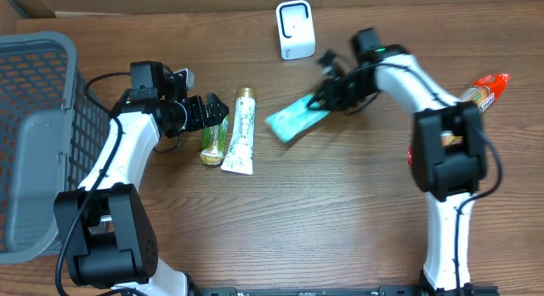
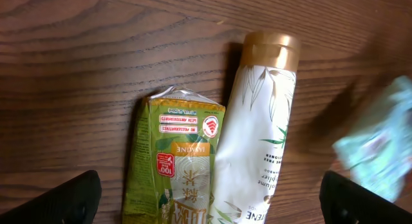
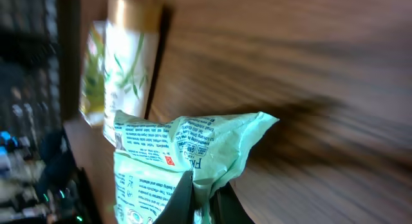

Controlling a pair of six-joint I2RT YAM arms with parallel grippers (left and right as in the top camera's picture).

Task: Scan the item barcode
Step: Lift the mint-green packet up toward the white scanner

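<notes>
Right gripper [image 1: 330, 93] is shut tight, fingers [image 3: 183, 199] pinching one crumpled end of the teal packet [image 1: 296, 120]. That packet sits near the white scanner [image 1: 295, 30], on the robot's side of it, and is not yet presented to its face.

It's a thin hold, just a fold of film between the tips. The packet could swing or slide out of that pinch on the way up to the scanner. It could also arrive with the barcode creased or turned away, and then there's no read.

Over on the left, well to the left of the scanner, the left gripper [image 1: 208, 113] has its fingers spread wide and holds nothing. It hovers above the green tea pack [image 1: 212, 143] and the gold-capped tube [image 1: 240, 130]. A low swing of the packet away from the scanner could clip those two.

Now the unknowns. There is print on the packet in the right wrist view, but it's small, and I can't pick out any bars. The packet's lower part runs off the bottom of that view. From overhead I can't tell whether the free end is clear of the table or dragging on it.
</notes>
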